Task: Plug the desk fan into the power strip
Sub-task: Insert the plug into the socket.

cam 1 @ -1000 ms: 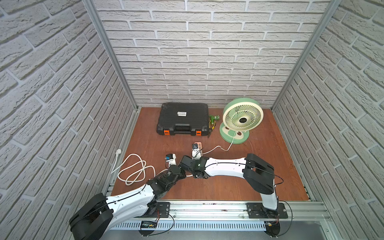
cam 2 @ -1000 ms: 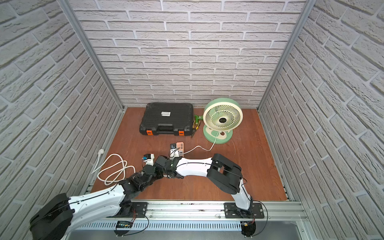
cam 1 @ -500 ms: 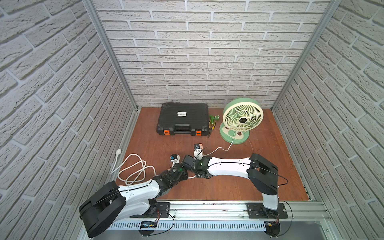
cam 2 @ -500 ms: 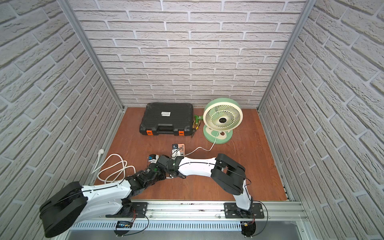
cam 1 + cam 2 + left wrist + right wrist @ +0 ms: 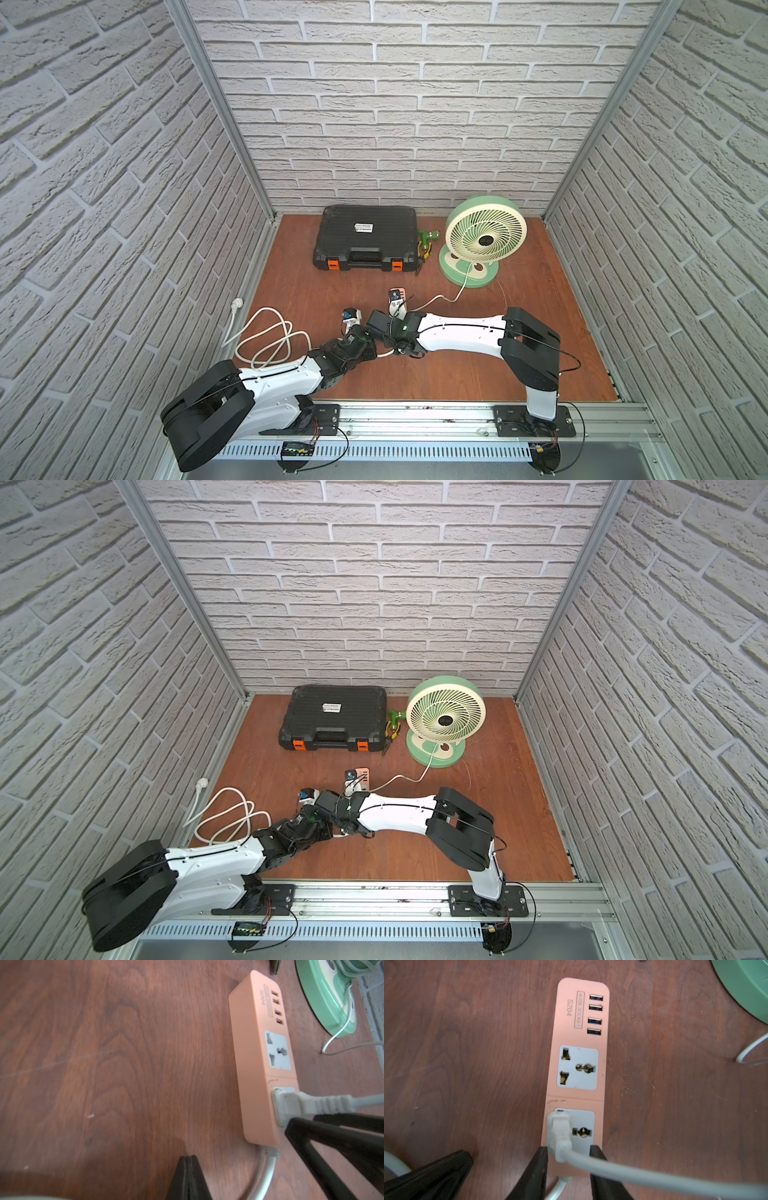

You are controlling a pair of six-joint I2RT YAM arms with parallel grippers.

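Black toolcase [image 5: 365,245] near desk fan [image 5: 484,235]

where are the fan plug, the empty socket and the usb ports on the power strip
fan plug [image 5: 559,1126]: right wrist view, on its white body
empty socket [image 5: 577,1067]: right wrist view, middle of its white face
usb ports [image 5: 595,1008]: right wrist view, on the second port's slot
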